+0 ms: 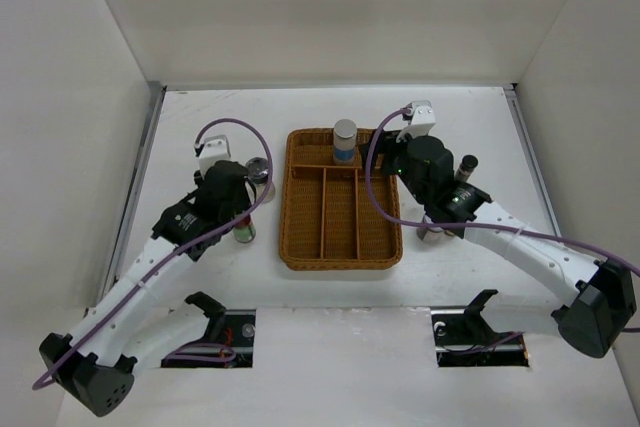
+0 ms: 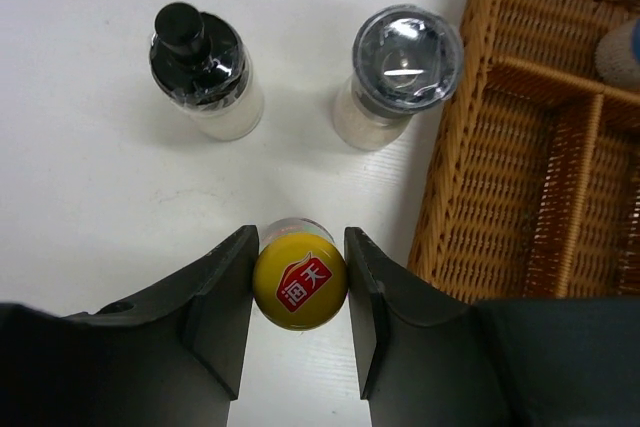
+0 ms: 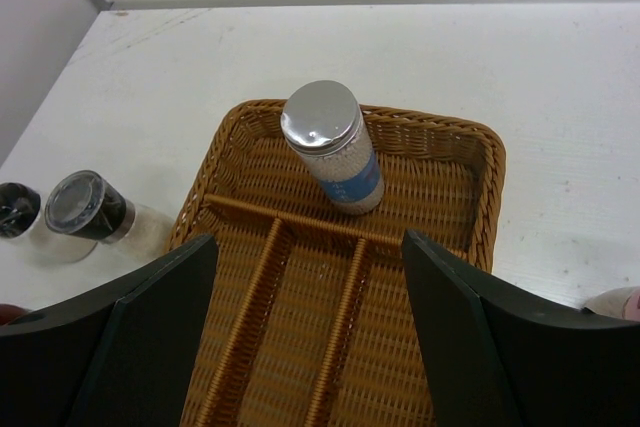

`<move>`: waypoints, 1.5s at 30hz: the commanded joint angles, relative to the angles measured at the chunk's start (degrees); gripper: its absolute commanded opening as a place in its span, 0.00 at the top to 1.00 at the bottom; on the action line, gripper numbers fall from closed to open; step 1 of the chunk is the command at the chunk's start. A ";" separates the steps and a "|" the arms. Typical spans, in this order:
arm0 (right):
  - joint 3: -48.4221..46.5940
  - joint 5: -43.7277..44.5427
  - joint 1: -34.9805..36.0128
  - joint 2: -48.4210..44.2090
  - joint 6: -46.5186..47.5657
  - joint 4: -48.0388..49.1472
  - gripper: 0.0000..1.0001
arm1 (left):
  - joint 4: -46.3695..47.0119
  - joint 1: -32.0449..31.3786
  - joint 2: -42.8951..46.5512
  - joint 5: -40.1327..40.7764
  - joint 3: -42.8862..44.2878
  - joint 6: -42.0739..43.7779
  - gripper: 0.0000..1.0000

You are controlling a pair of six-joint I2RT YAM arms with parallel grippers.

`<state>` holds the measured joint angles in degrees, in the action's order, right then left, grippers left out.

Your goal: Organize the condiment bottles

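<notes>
My left gripper (image 2: 298, 292) is shut on the yellow cap of a green-red bottle (image 2: 300, 280) that hangs above the table left of the brown wicker tray (image 2: 470, 177); in the top view the bottle (image 1: 244, 232) shows under the wrist. Two clear shakers with black lids (image 2: 205, 72) (image 2: 400, 77) stand beyond it. My right gripper (image 3: 310, 317) is open and empty above the right end of the tray's far compartment. A white bottle with a blue band (image 3: 335, 147) stands upright in the tray's far compartment. A pink-capped bottle (image 1: 432, 235) and a dark-lidded one (image 1: 466, 167) stand right of the tray.
The wicker tray (image 1: 340, 252) lies mid-table between the arms, with one cross compartment at the far end and three long ones. White walls close the table on the left, back and right.
</notes>
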<state>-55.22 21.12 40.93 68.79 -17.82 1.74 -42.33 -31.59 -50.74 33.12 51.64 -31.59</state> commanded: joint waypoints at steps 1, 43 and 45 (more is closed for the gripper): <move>-0.06 0.41 -0.28 -0.41 -0.63 3.10 0.19 | 4.18 -0.96 1.52 1.24 7.15 0.65 0.91; 6.71 0.41 -2.74 -8.94 -1.34 3.27 0.18 | 27.65 2.02 -53.32 -10.27 54.45 10.68 0.90; 6.79 0.41 -2.83 -8.94 -1.34 3.27 0.18 | 28.35 1.84 -53.32 -9.92 52.70 10.94 0.90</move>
<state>-48.69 21.15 38.59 61.08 -18.46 1.80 -23.53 -29.34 -107.61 22.68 102.08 -21.43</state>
